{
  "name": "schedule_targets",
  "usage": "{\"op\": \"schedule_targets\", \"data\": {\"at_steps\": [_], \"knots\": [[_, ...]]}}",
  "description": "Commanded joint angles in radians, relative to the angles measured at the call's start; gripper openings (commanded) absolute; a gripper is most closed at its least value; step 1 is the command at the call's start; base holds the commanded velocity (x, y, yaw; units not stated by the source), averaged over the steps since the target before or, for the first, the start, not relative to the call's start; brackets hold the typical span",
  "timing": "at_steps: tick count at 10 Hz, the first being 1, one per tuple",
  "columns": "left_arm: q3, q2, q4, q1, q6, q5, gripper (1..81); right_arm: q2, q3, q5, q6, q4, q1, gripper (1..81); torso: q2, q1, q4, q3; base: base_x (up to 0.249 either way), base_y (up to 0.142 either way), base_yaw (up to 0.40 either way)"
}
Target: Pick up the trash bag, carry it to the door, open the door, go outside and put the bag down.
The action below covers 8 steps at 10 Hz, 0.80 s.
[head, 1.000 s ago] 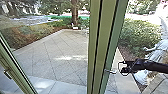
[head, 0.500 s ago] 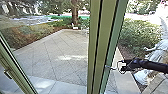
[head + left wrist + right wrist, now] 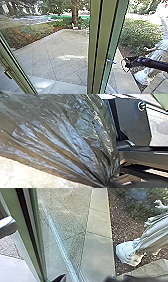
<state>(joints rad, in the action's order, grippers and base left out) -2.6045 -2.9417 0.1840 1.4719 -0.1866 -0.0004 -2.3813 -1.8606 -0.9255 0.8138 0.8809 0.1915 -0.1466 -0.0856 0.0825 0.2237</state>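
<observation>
Near door handle, right end effector open, left one holding bag

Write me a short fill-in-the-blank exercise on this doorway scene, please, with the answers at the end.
The door frame in front of the robot is coloured ____.
In the head view, the statue stands to the ____ of that frame.
The right pincer is near the metal ____ of the door, without touching it.
The trash bag shows large in the ____ wrist view.

Missing words: green; right; handle; left.
</observation>
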Motion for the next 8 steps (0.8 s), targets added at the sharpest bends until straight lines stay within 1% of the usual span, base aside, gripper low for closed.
{"op": "schedule_targets", "data": {"at_steps": [1,3,5,6,7,8], "knots": [[0.007,0.005,0.009,-0.029,-0.004,0.071,1.0,0.11,-0.034,-0.023,-0.053,0.139,-0.214,81.1,0.0,0.0,0.0,0.0,0.0,0.0,0.0],[0.009,0.005,0.009,-0.026,-0.004,0.071,1.0,0.158,-0.038,-0.009,-0.096,0.139,-0.214,81.1,0.0,0.0,0.0,0.0,0.0,0.0,0.0],[0.009,0.006,0.008,-0.025,-0.005,0.071,1.0,0.198,-0.038,0.008,-0.123,0.135,-0.203,81.1,0.0,0.0,0.0,0.0,0.0,0.0,0.0],[0.009,0.004,0.008,-0.025,-0.005,0.071,1.0,0.206,-0.028,0.017,-0.133,0.109,-0.195,81.1,0.0,0.0,0.0,0.0,0.0,0.0,0.0],[0.009,0.004,0.008,-0.025,-0.005,0.071,1.0,0.207,-0.002,0.016,-0.152,-0.046,-0.187,81.1,0.0,0.0,0.0,0.0,0.0,0.0,0.0],[0.009,0.004,0.008,-0.025,-0.005,0.071,1.0,0.193,0.0,0.01,-0.163,-0.21,-0.175,81.1,0.0,0.0,0.0,0.0,0.0,0.0,0.0]]}}
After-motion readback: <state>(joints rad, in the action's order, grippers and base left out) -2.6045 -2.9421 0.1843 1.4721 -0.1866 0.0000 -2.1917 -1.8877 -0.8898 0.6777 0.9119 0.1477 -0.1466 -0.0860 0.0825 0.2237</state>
